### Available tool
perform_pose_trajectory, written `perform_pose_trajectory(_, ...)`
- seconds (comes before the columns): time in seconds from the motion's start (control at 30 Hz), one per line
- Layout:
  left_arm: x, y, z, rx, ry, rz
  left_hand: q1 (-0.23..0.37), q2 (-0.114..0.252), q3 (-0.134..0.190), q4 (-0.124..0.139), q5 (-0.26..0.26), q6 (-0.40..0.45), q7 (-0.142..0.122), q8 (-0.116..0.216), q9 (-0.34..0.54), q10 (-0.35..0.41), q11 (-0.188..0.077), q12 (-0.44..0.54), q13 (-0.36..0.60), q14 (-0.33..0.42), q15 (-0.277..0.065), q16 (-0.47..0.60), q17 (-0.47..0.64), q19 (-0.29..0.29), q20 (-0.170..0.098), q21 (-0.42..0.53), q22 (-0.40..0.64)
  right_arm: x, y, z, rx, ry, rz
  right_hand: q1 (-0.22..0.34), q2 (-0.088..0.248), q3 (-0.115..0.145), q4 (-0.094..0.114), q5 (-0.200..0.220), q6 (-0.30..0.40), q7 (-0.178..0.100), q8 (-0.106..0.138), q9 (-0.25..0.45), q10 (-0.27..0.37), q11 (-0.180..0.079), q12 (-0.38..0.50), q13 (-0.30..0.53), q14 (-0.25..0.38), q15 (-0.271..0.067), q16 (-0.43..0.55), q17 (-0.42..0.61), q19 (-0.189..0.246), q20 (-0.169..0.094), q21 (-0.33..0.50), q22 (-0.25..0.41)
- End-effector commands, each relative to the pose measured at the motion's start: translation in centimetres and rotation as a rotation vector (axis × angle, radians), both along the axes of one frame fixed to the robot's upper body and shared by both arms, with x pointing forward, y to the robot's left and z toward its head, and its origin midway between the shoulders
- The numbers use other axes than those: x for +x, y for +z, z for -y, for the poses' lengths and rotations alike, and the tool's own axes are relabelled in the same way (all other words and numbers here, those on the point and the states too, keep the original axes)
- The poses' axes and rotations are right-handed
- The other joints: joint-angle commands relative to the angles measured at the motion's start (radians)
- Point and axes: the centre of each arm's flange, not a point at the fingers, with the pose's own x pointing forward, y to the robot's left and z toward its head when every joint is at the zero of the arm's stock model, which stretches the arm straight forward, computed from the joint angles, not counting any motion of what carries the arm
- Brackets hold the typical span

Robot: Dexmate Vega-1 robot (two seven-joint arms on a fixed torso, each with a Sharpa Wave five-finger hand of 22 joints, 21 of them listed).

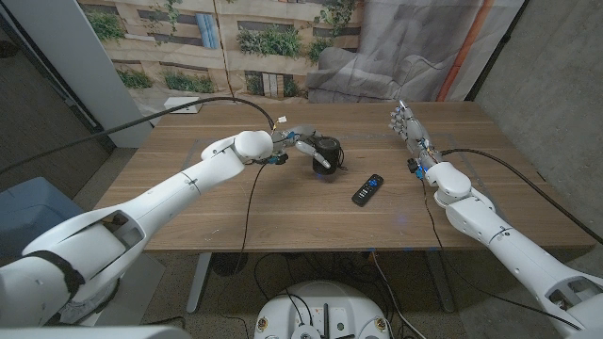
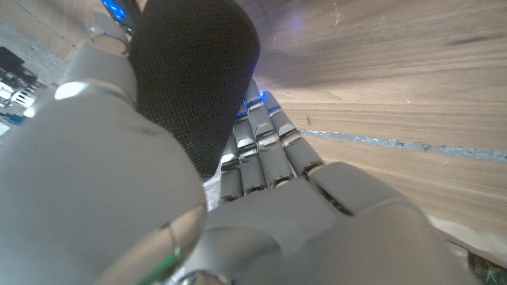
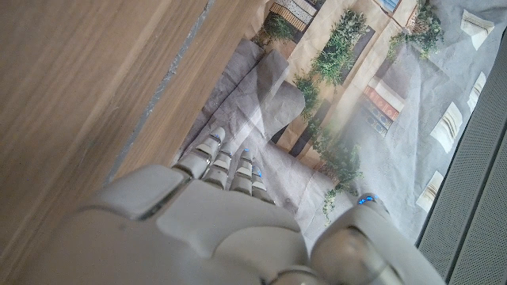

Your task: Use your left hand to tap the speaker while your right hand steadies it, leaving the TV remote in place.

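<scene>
A black mesh speaker (image 1: 326, 153) stands on the wooden table (image 1: 283, 212) near its middle. My left hand (image 1: 297, 143) is against the speaker's left side, with the thumb reaching across its front. In the left wrist view the speaker (image 2: 198, 71) stands close above the left hand (image 2: 238, 214), whose fingers (image 2: 257, 150) are stretched out alongside its base. The black TV remote (image 1: 368, 188) lies on the table to the right of the speaker. My right hand (image 1: 407, 127) stands well right of the speaker, fingers spread and holding nothing. In the right wrist view the right hand (image 3: 222, 222) has its fingers straight.
A black cable (image 1: 141, 118) runs from the far left across the table toward my left wrist. Another cable (image 1: 499, 162) trails from my right wrist. A printed backdrop (image 1: 273, 38) and grey cloth (image 1: 405, 47) hang behind the far edge.
</scene>
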Motion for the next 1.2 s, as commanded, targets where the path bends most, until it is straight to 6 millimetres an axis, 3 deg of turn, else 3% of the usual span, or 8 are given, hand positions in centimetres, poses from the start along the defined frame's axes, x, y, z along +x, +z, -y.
perform_pose_trajectory(0.03,-0.7,-1.6,-0.3,-0.011,0.086,0.088,0.136,0.206,0.014,0.018,0.004,0.331,-0.194,0.246,0.01,0.368,-0.275,-0.001,0.198,0.051,-0.205,-0.011,-0.004,-0.017,-0.104,-0.003,0.001,0.1,-0.6,0.0,0.046,0.003,-0.03,-0.01,0.0,0.002,0.009,0.005,-0.003,0.011,0.0,0.002,0.004,0.005,0.0,0.002,0.003,0.001,0.005,0.002,-0.005,0.0,0.002,0.002)
perform_pose_trajectory(0.63,-0.9,-4.7,-0.5,-0.098,0.185,0.127,0.122,0.196,0.003,0.019,0.002,0.352,-0.21,0.232,0.006,0.396,-0.281,-0.022,0.189,0.008,-0.202,-0.028,-0.005,-0.086,-0.078,-0.038,-0.005,0.5,-1.8,0.0,0.067,-0.002,-0.049,-0.017,0.012,0.0,0.016,0.006,-0.004,0.008,0.0,0.002,0.003,0.001,0.0,0.001,0.002,-0.009,0.002,-0.001,0.003,-0.004,0.009,0.002)
perform_pose_trajectory(1.2,-0.9,-5.8,-0.3,-0.059,0.233,0.182,0.117,0.187,-0.011,0.019,0.002,0.367,-0.222,0.214,0.004,0.411,-0.284,-0.05,0.175,-0.032,-0.199,-0.031,0.002,-0.124,-0.055,-0.063,-0.009,0.9,-2.5,0.0,0.083,0.0,-0.06,-0.016,0.019,0.001,0.017,0.008,-0.007,0.004,0.0,0.002,-0.001,-0.008,-0.001,0.001,0.001,-0.019,0.0,-0.004,0.01,-0.006,0.012,0.002)
